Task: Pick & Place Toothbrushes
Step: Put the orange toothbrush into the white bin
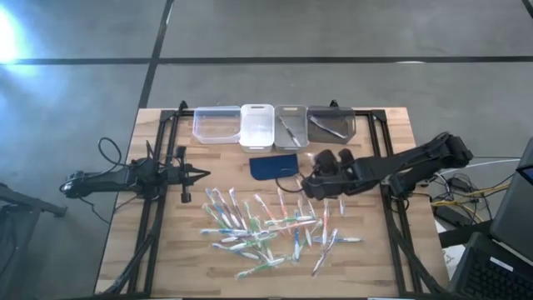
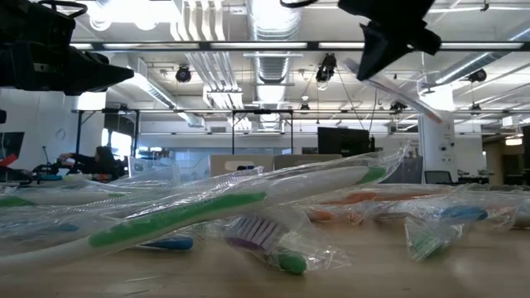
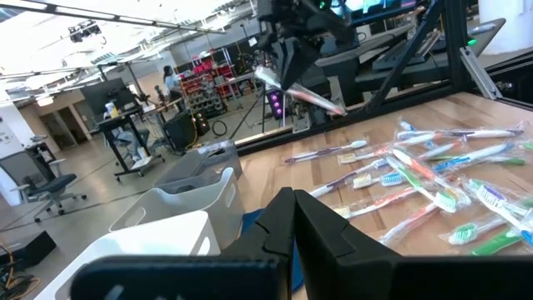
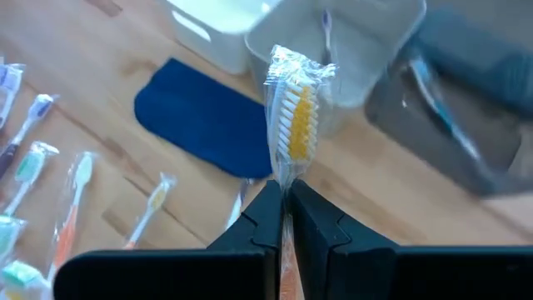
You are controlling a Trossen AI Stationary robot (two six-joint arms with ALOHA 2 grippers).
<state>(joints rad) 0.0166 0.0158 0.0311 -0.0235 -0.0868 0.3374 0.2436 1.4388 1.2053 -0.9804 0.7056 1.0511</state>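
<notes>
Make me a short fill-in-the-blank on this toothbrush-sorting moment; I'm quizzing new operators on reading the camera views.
1. The right gripper is shut on a wrapped toothbrush whose bristles are ____ in colour.
2. The flat pad beside the bins is dark ____.
3. At the table's far edge stand ____ bins in a row.
4. The left gripper, holding nothing, is ____.

Missing words: yellow; blue; four; shut

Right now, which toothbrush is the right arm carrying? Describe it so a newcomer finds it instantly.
Start at the row of four bins along the table's far edge, then drop to the dark blue pad in front of them. Beside the pad hangs the right gripper, jaws shut on a toothbrush. Unlike the toothbrushes on the table, this plastic-wrapped one with yellow bristles is held in the air.
</notes>
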